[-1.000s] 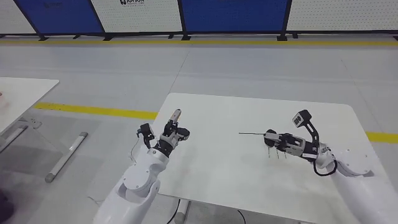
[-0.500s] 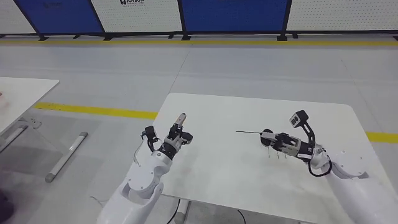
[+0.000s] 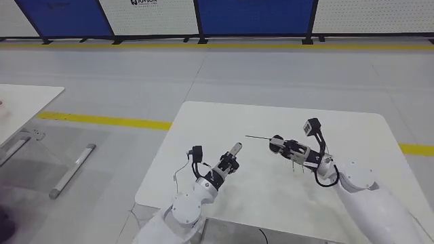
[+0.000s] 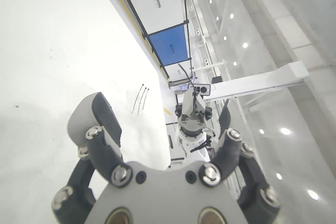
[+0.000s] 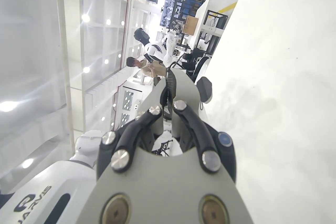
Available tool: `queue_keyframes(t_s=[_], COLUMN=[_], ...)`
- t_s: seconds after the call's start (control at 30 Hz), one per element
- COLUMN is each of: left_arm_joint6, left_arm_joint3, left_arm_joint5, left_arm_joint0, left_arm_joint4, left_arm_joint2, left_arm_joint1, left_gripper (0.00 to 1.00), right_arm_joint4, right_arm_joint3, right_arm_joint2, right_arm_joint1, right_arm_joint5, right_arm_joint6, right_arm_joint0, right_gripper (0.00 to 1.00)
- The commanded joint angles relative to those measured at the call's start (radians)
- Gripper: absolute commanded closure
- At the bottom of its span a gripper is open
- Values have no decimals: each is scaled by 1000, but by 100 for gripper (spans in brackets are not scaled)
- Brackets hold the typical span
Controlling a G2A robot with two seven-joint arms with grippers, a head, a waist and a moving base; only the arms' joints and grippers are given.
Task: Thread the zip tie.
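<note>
1. Work surface: a white table (image 3: 224, 118) lies beneath both arms. The left arm stands at its near edge, and the right arm reaches in from the near-right corner.

2. Left gripper (image 3: 235, 149): raised above the table and angled toward the right arm. In the left wrist view the left gripper (image 4: 165, 114) has its two padded fingers (image 4: 105, 114) spread wide apart with nothing between them.

3. Right gripper (image 3: 274, 142): held above the middle of the table, facing the left gripper across a gap. In the right wrist view the right gripper (image 5: 169, 83) has its fingers pressed together at the tips, pinching the zip tie.

4. Zip tie (image 3: 258, 138): a thin dark strap that projects from the right gripper's tips, clear of the table. Its free end points toward the left gripper without touching it.

5. Spare ties (image 4: 140, 101): three thin dark straps lie side by side on the table, beneath the right arm (image 3: 293, 167).
</note>
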Motion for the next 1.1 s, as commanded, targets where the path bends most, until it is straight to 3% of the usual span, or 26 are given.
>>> queue_keyframes(t_s=[0.0,0.27,0.47,0.57,0.87,1.07], left_arm_joint6=[1,1,-6,44,47,76], left_arm_joint3=[-1,6,46,76,80,109], left_arm_joint5=[0,-3,-16,-16,-11,-39], left_arm_joint0=[1,-9,-71,-98,-101,-154], left_arm_joint4=[-7,-6,-13,-26,-26,-87], left_arm_joint2=[-1,11,90,122,122,131], left_arm_joint1=[0,-3,-23,-36,-37,-53], left_gripper=[0,0,0,0,0,0], right_arm_joint4=[0,-17,-91,-100,-100,-100], right_arm_joint3=[0,-20,-47,-43,-43,-43], right_arm_joint2=[0,-4,-40,-48,-48,-48], right_arm_joint1=[0,-2,-20,-28,-28,-28], right_arm_joint5=[0,8,35,38,38,38], right_arm_joint6=[0,-25,-112,-130,-130,-130], right_arm_joint0=[0,-13,-26,-24,-24,-24], right_gripper=[100,100,100,100,100,100])
